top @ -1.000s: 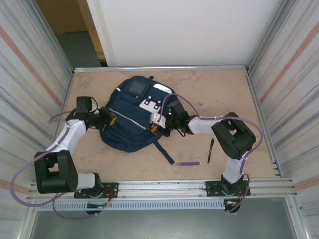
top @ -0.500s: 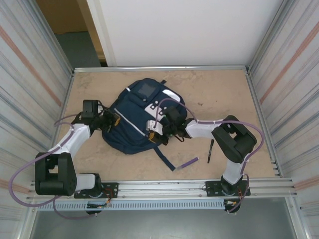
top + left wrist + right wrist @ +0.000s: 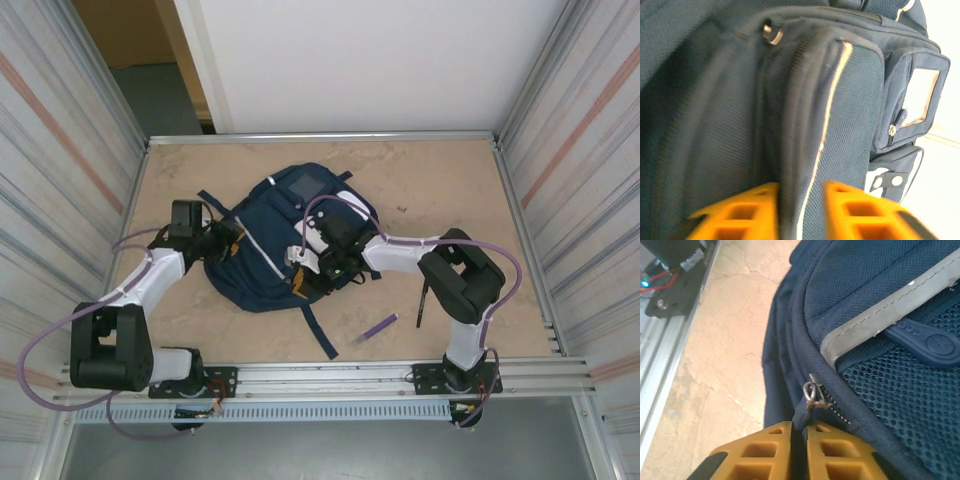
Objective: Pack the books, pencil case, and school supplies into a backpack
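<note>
The tan worktop (image 3: 440, 190) sits in a small room with stripy metal walls on both sides and a white wall at the back. The big dark blue backpack (image 3: 262, 270) lies flat near the middle of the worktop, a bit to the left, with one dark strap (image 3: 318, 335) trailing toward the near edge. The left end effector (image 3: 228, 243) is at the left side of the bag. From the left wrist, its yellow fingers (image 3: 740, 217) stand on both sides of a thick fold of the backpack (image 3: 840, 100) that has a thin pale stripe (image 3: 832, 100), but the view is blurry, so I cannot tell if they are squeezing it. The right end effector (image 3: 302, 282) is at the near right side of the bag. From the right wrist, this end effector (image 3: 799, 429) is clenched on the dark zipper pull (image 3: 801, 415), just below a small metal ring (image 3: 811, 391) on the backpack (image 3: 880, 300). The purple pen (image 3: 379, 326) and the black pen (image 3: 423, 302) lie on the worktop to the right of the bag, apart from it.
</note>
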Available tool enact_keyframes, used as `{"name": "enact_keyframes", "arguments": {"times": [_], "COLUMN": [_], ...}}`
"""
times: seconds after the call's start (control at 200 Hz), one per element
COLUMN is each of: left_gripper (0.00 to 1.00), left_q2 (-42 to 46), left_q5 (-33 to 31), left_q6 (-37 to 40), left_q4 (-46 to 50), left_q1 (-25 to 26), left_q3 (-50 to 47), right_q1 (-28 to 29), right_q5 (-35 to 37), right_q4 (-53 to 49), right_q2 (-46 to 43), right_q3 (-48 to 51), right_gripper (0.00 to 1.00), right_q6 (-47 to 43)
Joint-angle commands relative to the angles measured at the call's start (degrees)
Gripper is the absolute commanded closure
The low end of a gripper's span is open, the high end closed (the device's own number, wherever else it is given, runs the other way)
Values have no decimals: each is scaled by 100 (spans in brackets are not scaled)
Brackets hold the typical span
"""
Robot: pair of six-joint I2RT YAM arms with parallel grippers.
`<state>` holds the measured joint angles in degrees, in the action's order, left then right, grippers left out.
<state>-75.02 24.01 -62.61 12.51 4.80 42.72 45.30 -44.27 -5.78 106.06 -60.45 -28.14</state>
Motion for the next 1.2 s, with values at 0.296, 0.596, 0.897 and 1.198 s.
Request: {"name": "enact_keyframes", "arguments": {"times": [0.296, 0.596, 0.897, 1.198], "left_gripper": [54, 55, 54, 50], "left_q2": [1148, 1554, 1091, 898], "left_q5": [-1011, -2064, -1986, -2271], "left_q6": [1963, 833, 862, 762], "left_q4": [3150, 2161, 1286, 818], "left_q1": [1267, 3374, 3704, 3871], "left_q3": [693, -98, -250, -493], "right_q1": [-7, -110, 83, -53], "right_q5": [461, 1661, 2360, 1609], "right_q4": [-270, 1134, 1422, 1674], "right_q2": [-1261, -1525, -511, -559], "right_q3": [431, 1007, 455, 369], "right_gripper": [62, 52, 50, 100], "right_q6": [-1672, -2424, -2874, -2648]}}
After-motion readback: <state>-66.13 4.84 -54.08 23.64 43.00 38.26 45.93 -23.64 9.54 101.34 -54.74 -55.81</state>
